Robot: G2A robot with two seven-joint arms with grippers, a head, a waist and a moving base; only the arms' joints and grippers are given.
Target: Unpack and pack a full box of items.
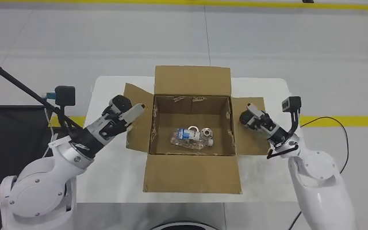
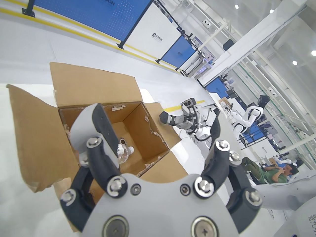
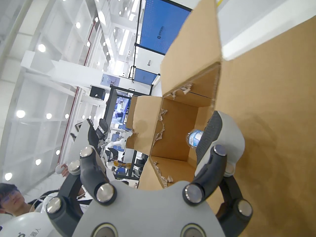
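— Where do the grippers sit against the box edges?
— The left gripper point(image 1: 130, 110) hangs at the outer edge of the cardboard box's point(image 1: 192, 81) left flap, fingers spread, holding nothing. The right gripper point(image 1: 248, 117) is over the right flap, likewise spread and empty.
— And the load?
— A clear bottle with a blue label point(image 1: 185, 135) lies on the box floor, apart from the walls. All four flaps fold outward, and the white table point(image 1: 112, 167) extends beyond both side flaps.
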